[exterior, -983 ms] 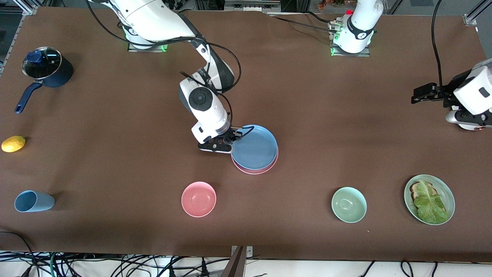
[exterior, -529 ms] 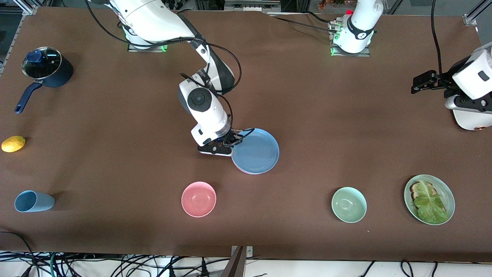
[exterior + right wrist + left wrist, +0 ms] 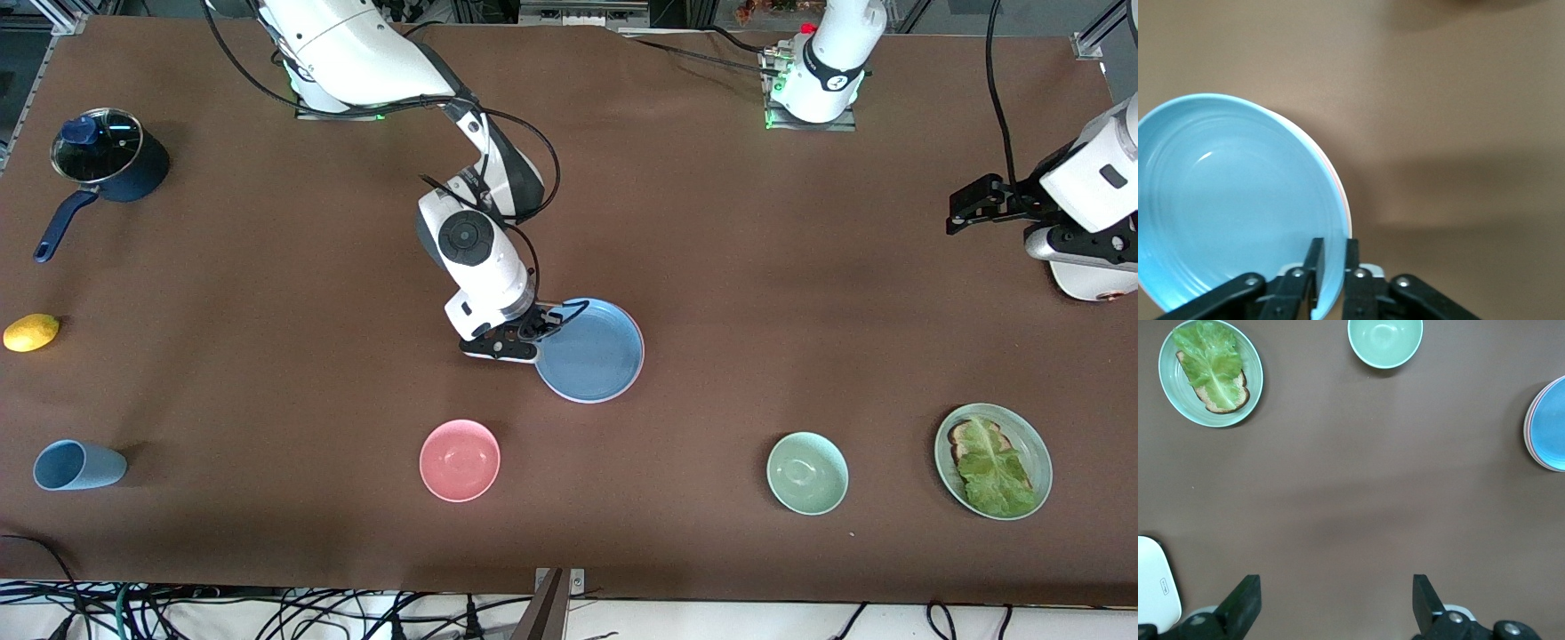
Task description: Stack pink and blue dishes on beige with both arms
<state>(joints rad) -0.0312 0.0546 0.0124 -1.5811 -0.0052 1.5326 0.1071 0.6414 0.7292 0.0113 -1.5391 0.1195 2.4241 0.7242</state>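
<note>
The blue plate [image 3: 594,351] lies in the middle of the table on top of the pink plate, whose rim [image 3: 1343,195] shows only as a thin edge underneath. My right gripper [image 3: 536,332] is opening on the blue plate's rim at the side toward the right arm's end; in the right wrist view the rim passes between its fingers [image 3: 1315,257]. The stack also appears in the left wrist view as the blue plate [image 3: 1551,423]. No beige plate is in view. My left gripper [image 3: 967,206] hangs open over the left arm's end of the table, holding nothing [image 3: 1335,590].
Along the table's side nearest the front camera stand a light blue cup [image 3: 76,465], a pink bowl [image 3: 460,460], a green bowl [image 3: 806,473] and a green plate with toast and lettuce [image 3: 993,460]. A lemon [image 3: 31,332] and a lidded pot [image 3: 107,164] sit at the right arm's end.
The blue plate has come down and centred over the pink plate, covering almost all of it. The left arm has shifted a little toward the robots' bases.
</note>
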